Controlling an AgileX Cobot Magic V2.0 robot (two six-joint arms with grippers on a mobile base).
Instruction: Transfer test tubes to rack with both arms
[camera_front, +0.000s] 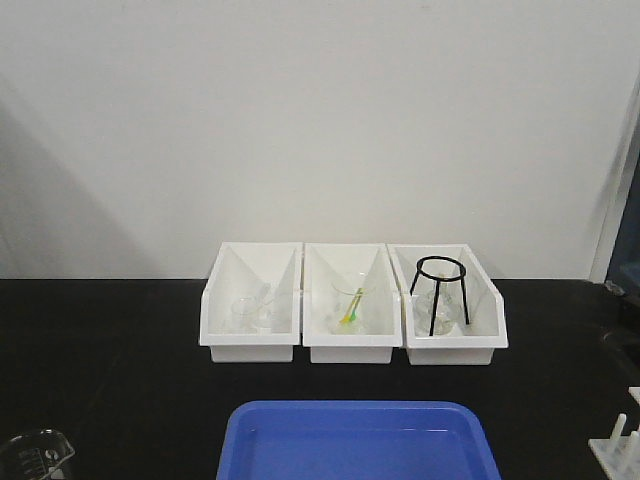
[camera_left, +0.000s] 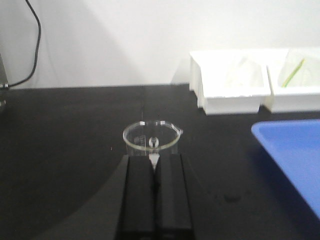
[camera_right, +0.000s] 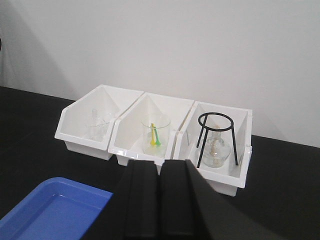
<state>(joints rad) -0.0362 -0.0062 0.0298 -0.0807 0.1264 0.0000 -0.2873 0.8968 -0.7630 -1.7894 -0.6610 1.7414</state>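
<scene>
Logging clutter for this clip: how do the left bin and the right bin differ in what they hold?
The left bin holds only small clear glassware, while the right bin holds a black wire tripod standing over a round glass flask. The left bin's contents sit low; the tripod rises near the right bin's rim. Both are white, open-fronted and stand against the wall.

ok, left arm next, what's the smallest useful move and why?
Probably open the left gripper. Its jaws are shut and it sits just short of the beaker, where a small round rim, possibly a test tube, shows inside. It can't grasp anything while shut. The rack waits at the front view's right edge.
</scene>
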